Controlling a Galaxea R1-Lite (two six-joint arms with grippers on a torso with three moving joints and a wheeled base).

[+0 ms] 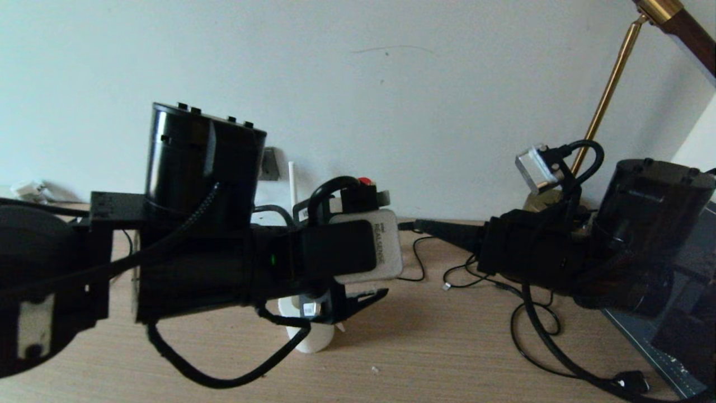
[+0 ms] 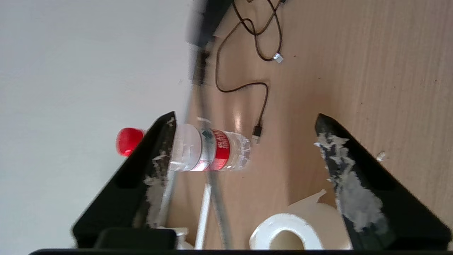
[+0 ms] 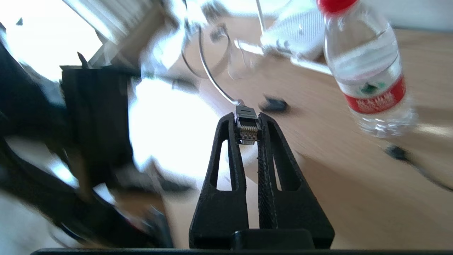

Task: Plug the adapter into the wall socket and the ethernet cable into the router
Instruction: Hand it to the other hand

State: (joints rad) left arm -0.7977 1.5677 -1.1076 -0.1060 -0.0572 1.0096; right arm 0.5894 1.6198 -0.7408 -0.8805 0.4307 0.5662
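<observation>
My right gripper (image 3: 247, 120) is shut on the clear plug tip of the ethernet cable (image 3: 247, 129), its gold contacts facing the camera. In the head view this gripper (image 1: 417, 225) hangs over the table at mid right, pointing left. The white router (image 3: 300, 35) lies beyond it near the wall; one antenna (image 1: 291, 184) rises behind my left arm. The dark grey wall socket (image 1: 270, 164) peeks out beside that arm. My left gripper (image 2: 244, 120) is open and empty above the table (image 1: 447, 347). A small white block on a cord (image 1: 27, 189), apparently the adapter, lies far left.
A water bottle with a red cap (image 2: 208, 150) stands near the router. A toilet paper roll (image 2: 286, 230) sits under my left gripper. Thin black cables (image 1: 464, 274) sprawl mid table. A brass lamp (image 1: 609, 84) and a dark flat device (image 1: 660, 347) are at the right.
</observation>
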